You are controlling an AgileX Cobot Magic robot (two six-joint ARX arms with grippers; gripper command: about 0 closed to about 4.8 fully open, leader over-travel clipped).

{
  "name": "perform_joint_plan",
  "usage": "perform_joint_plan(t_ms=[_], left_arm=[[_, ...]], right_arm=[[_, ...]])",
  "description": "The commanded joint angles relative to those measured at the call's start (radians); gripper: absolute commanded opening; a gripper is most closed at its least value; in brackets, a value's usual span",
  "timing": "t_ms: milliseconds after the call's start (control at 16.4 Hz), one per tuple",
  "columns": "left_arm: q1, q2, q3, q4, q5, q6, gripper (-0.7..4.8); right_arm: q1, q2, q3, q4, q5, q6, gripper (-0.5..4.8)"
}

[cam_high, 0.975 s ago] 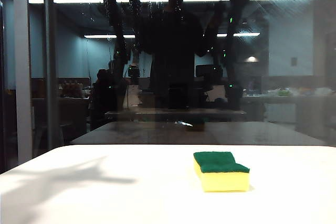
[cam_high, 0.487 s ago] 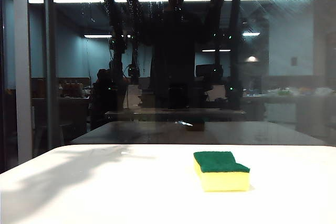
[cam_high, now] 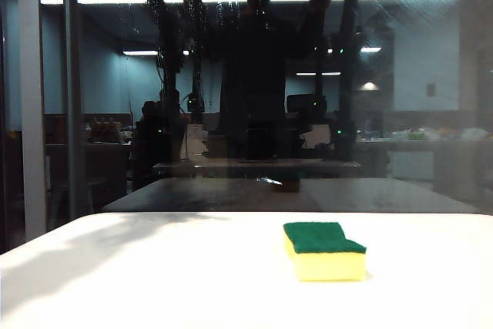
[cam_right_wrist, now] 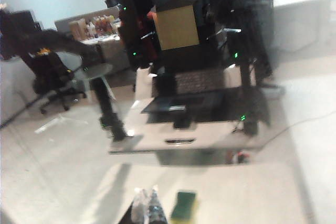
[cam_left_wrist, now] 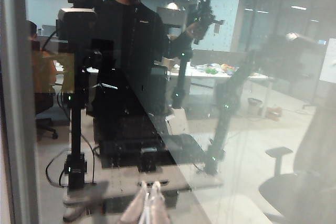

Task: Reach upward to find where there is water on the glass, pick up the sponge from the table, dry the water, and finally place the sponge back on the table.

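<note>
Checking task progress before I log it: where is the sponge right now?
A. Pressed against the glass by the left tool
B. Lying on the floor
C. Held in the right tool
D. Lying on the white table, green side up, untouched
D: the sponge lies flat on the table, its green layer up, with neither tool near it in the exterior view.

Sponge (cam_high: 324, 250) on table (cam_high: 154, 283), right of centre; glass (cam_high: 416, 113) behind
</note>
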Motion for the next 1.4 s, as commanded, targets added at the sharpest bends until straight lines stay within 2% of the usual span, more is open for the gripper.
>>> perform_joint_plan(t_ms=[61,183,426,731,1218,1401], left_arm=[[0.000,-0.004,0.006,0.031,0.006,0.003,-0.05],[0.000,-0.004,0.010,0.035,0.010,0.009,-0.05],[0.000,-0.004,0.011,0.035,0.096,0.009,-0.05],[0.000,-0.005,0.017,0.070,0.298,0.005,-0.05],[0.000,-0.005,0.017,0.122,0.565,0.000,-0.05],[0.000,-0.005,0.017,0.126,0.682,0.000,-0.05]], right_arm=[[0.000,-0.008,0.005,0.019,-0.002,-0.023,-0.03],[0.000,-0.008,0.005,0.019,-0.002,-0.025,-0.03],[0.001,-0.010,0.010,0.019,-0.052,-0.025,-0.03],[0.001,-0.016,0.011,0.019,-0.140,-0.024,-0.03],[0.001,-0.027,0.011,0.034,-0.513,-0.024,-0.03],[0.001,-0.035,0.011,0.092,-0.715,-0.023,-0.03]])
